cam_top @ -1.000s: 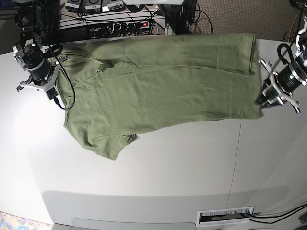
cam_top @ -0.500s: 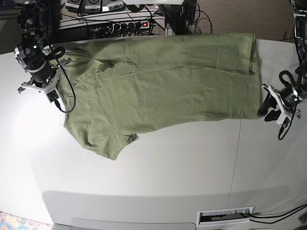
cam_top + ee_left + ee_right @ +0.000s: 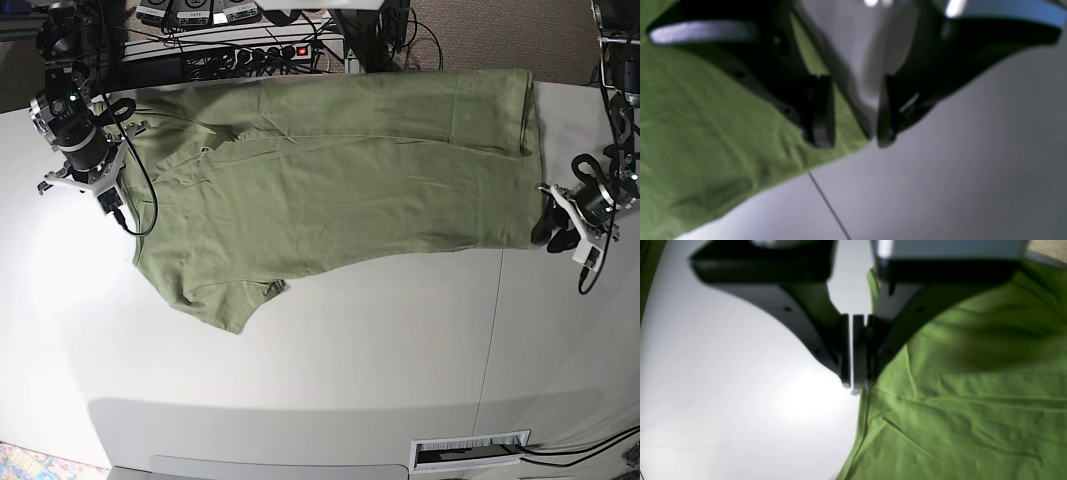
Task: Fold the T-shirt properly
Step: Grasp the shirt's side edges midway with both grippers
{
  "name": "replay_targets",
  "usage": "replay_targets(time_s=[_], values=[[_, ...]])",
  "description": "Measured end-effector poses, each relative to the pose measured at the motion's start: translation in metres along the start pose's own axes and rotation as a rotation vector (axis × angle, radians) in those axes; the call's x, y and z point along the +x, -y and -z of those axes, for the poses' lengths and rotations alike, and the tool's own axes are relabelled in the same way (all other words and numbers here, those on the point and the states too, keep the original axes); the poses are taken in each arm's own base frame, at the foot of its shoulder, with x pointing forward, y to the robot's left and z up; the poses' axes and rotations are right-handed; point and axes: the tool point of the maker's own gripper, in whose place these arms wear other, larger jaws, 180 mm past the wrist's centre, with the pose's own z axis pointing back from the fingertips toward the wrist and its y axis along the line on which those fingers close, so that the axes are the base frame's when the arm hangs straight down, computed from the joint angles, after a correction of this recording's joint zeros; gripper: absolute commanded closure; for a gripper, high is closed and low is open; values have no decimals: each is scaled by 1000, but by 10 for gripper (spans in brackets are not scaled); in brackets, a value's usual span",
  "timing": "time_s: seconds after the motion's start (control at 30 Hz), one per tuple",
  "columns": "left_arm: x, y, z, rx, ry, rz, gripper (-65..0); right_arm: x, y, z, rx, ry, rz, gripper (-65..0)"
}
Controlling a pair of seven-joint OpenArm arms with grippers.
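The olive-green T-shirt [image 3: 340, 190] lies spread flat on the white table [image 3: 330, 370], its sleeve at the front left and its hem at the right. My left gripper [image 3: 552, 232] is above the hem's front right corner and open. In the left wrist view the left gripper [image 3: 853, 133] has one finger over the T-shirt [image 3: 706, 133] and the other beside its edge. My right gripper [image 3: 85, 182] hovers at the shirt's left edge. In the right wrist view the right gripper [image 3: 851, 380] has its pads almost together and holds nothing, beside the T-shirt [image 3: 957, 413].
A power strip [image 3: 265, 52] and cables crowd the shelf behind the table's back edge. A thin seam [image 3: 492, 330] runs across the table on the right. A slotted vent [image 3: 470, 452] sits at the front edge.
The left arm came down and turned in toward the hem corner, and its jaws opened wider. The right gripper stayed in place at the shirt's left edge.
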Motion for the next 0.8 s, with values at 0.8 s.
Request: replay_targets(time_s=[0.8], values=[[9, 21, 17, -42, 69, -75, 0, 35, 24, 2, -61, 87, 14, -25]])
